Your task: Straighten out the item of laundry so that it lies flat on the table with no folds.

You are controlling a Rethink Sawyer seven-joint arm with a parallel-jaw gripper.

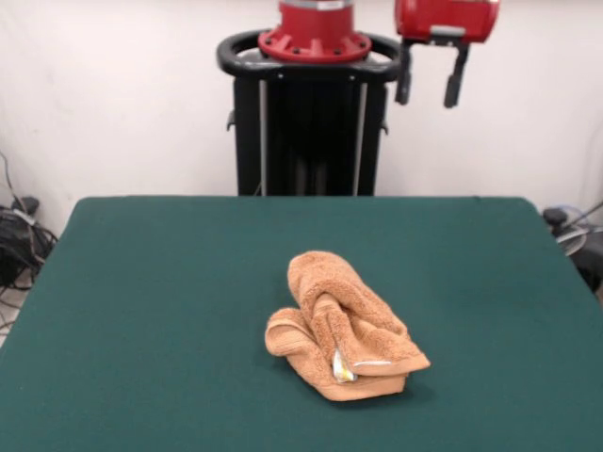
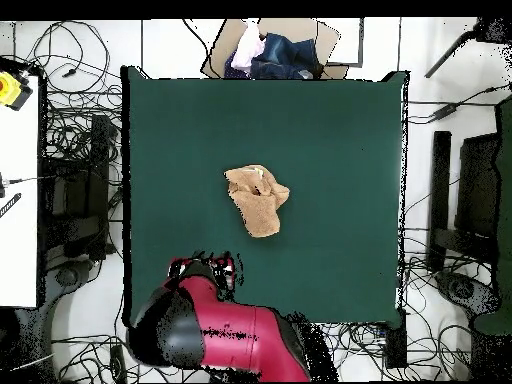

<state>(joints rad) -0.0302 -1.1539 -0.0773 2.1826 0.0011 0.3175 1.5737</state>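
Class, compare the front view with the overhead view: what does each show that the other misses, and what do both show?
Front only: the towel's white label and its rolled folds. Overhead only: the whole table outline, the box of clothes beyond its far edge, and cables all round. Both: the crumpled towel near the middle of the green table, and the raised open gripper.

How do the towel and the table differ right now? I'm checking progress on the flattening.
The towel is orange-tan and bunched in folds; the table is dark green and flat. The towel covers only a small patch near the middle, and the table is far wider. Both look cloth-surfaced.
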